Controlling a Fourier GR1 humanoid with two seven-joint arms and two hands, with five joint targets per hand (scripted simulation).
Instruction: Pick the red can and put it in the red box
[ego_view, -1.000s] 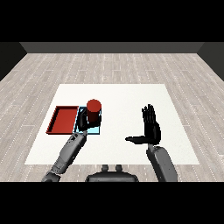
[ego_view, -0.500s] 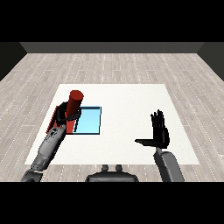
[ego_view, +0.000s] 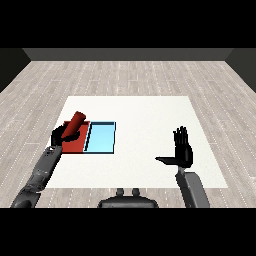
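Holding can in left hand, fingers curled round low end. Can tilted, top toward 1 o'clock, above red tray. Blue tray touching at 3 o'clock. Can looks hard, smooth, light, maybe slippy; best grab round middle. Right hand at 3 o'clock over desk, fingers straight, holding nothing.

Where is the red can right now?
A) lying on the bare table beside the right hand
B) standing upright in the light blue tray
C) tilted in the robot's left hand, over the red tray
C: the left hand curls round the red can, which leans over the red tray.
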